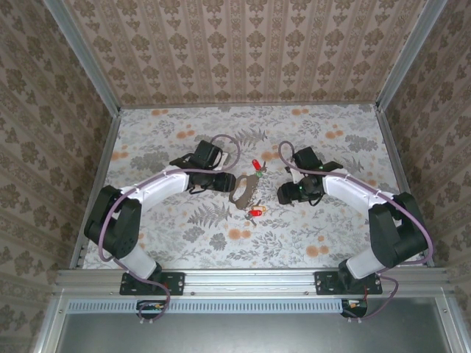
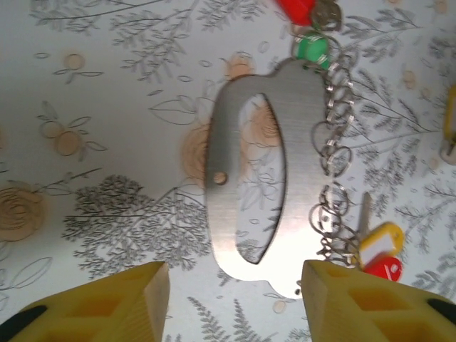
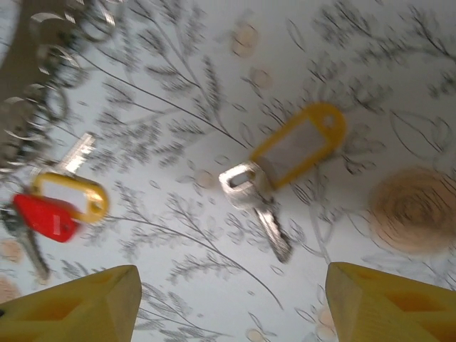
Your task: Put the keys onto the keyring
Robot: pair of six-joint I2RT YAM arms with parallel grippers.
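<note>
Left wrist view: we see left gripper [image 2: 235, 276] spread, holding nothing, keyring [image 2: 222, 206] flat on counter [image 2: 100, 114] at 12 o'clock, chain [image 2: 333, 153] along its 3 o'clock side. Then right gripper [image 3: 231, 278] spread too, yellow-tagged key [image 3: 296, 146] lying loose at 1 o'clock. Our guess: keyring stiff, thin, slippery, light, so pinch across solid edge. Key tiny, grab tag.

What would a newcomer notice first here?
The grey metal keyring with its chain lies in the middle of the table. Bright tags stand out around it: a green tag and red tag by the chain, and a yellow-tagged key apart, before the open right gripper.
</note>
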